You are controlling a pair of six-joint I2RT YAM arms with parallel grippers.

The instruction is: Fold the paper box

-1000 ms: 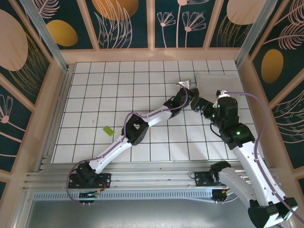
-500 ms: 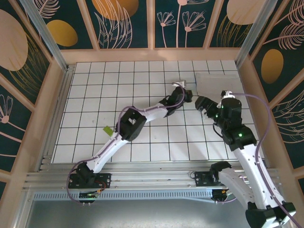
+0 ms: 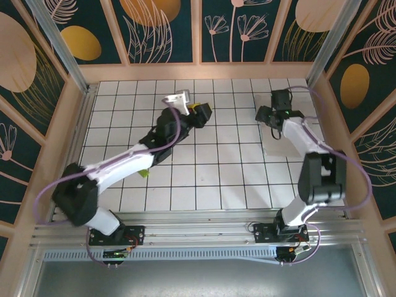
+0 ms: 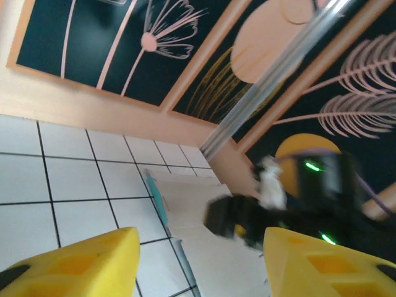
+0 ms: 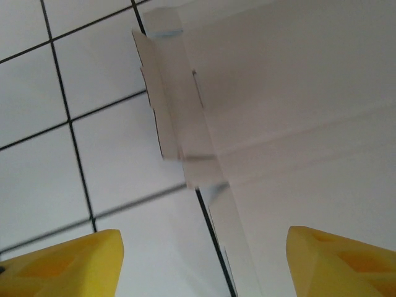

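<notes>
Two arms are at work over the white tiled bench [image 3: 124,111] with black grid lines. Item under task: the paper box [image 5: 297,93], a thin cardboard blank, lies flat and unfolded at the far right of the bench. Its white inner face is up, and a sliver of turquoise shows along its left edge in the left wrist view. The right arm [image 3: 304,139] reaches over it. The right jaws stand apart above the box's left margin, directly over a narrow notched side flap [image 5: 176,117], clamped on nothing. Whether that flap lies flat or is slightly raised cannot be told. The left arm [image 3: 124,162] stretches to the far middle of the bench, well apart from the box. The left jaws are likewise apart and empty, pointed towards the box. Assessment: no wall of the box stands up, so folding is at its start, and the step in hand appears to be raising the side flap. Recommendation: slide one side of the right jaws under the flap's free edge rather than down onto the panel, and lift along the crease. The left jaws should press the main panel just beside that crease so the light sheet does not slide on the tiles. Risk: a pinch across the tabs would likely crumple them. A small yellow-green scrap [image 3: 143,172] beside the left arm is no part of the work.
</notes>
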